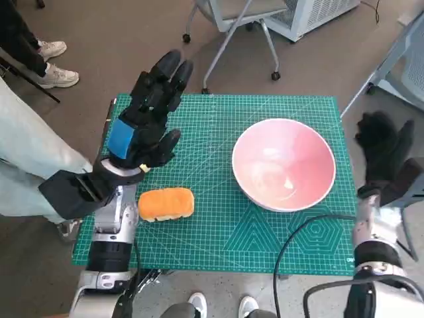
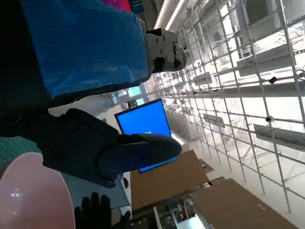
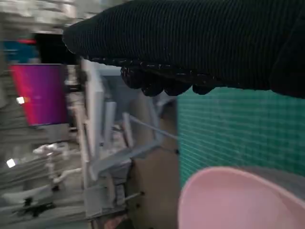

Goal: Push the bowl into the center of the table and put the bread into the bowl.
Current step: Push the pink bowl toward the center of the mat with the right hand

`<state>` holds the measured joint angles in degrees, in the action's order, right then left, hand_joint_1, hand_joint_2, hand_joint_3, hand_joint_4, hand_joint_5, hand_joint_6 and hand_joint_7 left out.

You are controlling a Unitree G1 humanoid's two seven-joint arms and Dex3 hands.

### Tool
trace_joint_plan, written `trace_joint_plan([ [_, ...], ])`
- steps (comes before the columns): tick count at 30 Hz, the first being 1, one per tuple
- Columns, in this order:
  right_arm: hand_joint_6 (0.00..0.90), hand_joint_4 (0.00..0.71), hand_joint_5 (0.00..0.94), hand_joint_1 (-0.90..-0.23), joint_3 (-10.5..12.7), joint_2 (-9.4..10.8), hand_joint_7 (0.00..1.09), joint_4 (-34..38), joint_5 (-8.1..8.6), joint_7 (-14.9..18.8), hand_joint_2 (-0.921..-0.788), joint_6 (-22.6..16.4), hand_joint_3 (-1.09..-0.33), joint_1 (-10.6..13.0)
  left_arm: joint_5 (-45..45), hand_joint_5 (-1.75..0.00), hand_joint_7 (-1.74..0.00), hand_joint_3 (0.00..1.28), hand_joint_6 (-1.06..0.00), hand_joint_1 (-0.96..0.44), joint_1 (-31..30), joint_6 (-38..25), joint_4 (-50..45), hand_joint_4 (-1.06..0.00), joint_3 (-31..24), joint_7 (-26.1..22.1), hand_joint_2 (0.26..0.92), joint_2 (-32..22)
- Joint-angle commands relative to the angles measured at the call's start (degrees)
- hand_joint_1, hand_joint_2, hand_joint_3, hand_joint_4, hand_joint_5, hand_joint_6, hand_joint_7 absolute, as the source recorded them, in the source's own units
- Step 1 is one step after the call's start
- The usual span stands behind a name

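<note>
**Bowl waits at the mat's right side, both hands empty**

A pink bowl point(image 1: 283, 164) sits upright on a green cutting mat point(image 1: 218, 132), at about three o'clock from the mat's middle and close to its right edge. Nothing is inside it. The bread point(image 1: 166, 204), an orange-brown loaf, lies flat on the mat at about eight o'clock from the middle, well apart from the bowl.

The right hand point(image 1: 386, 156), in a black glove, hangs just off the mat's right edge, at three o'clock from the bowl and near its rim but not touching it. It holds nothing; whether its fingers are spread or curled cannot be told. The left hand point(image 1: 147, 112), black with blue tape on its back, is raised over the mat's left part at ten o'clock from the middle, fingers spread and empty, above and beyond the bread.

The step in hand looks like the push. It would go best with the right hand lowered against the bowl's outer wall on its three o'clock side, low down rather than at the rim so the bowl slides instead of tipping, then moved steadily toward nine o'clock and stopped at the mat's middle. The left hand is best kept clear of that path.

Chair legs point(image 1: 228, 40) and a person's shoes point(image 1: 53, 63) show on the floor beyond the table.
</note>
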<state>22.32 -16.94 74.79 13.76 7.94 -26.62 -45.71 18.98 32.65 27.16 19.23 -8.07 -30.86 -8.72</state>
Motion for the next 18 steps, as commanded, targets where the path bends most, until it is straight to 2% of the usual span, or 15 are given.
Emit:
trace_joint_plan([
  [1, 0.179, 0.121, 0.003, -0.652, 0.8, 1.9, 0.22, 1.2, -0.01, 0.0, -0.921, 2.8, -0.819, 1.6, 0.7, 0.0, -0.36, 0.57, 0.0, -0.69, -1.3, -0.4, -2.2, -0.1, -0.8, 0.1, 0.921, -1.0],
  [6, 0.206, 0.142, 0.012, -0.66, 1.1, 3.5, 0.24, 1.4, -0.33, -0.9, -0.921, 4.3, -0.807, 1.3, 1.1, 0.0, -0.34, 0.57, 0.0, -0.7, -2.2, -0.5, -2.7, -0.1, -1.7, -0.1, 0.921, -1.9],
  [9, 0.217, 0.154, 0.016, -0.631, 1.3, 4.4, 0.24, 1.5, -0.33, -1.1, -0.921, 5.0, -0.804, 1.0, 1.2, 0.0, -0.34, 0.57, 0.0, -0.7, -2.7, -0.3, -2.9, -0.1, -2.1, -0.1, 0.921, -2.4],
  [18, 0.214, 0.137, 0.003, -0.607, 1.9, 7.4, 0.23, 1.4, -0.29, -0.7, -0.921, 6.4, -0.797, -0.6, 0.9, -0.01, -0.34, 0.57, 0.0, -0.69, -4.0, 0.9, -3.0, -0.11, -3.4, 0.7, 0.921, -3.6],
])
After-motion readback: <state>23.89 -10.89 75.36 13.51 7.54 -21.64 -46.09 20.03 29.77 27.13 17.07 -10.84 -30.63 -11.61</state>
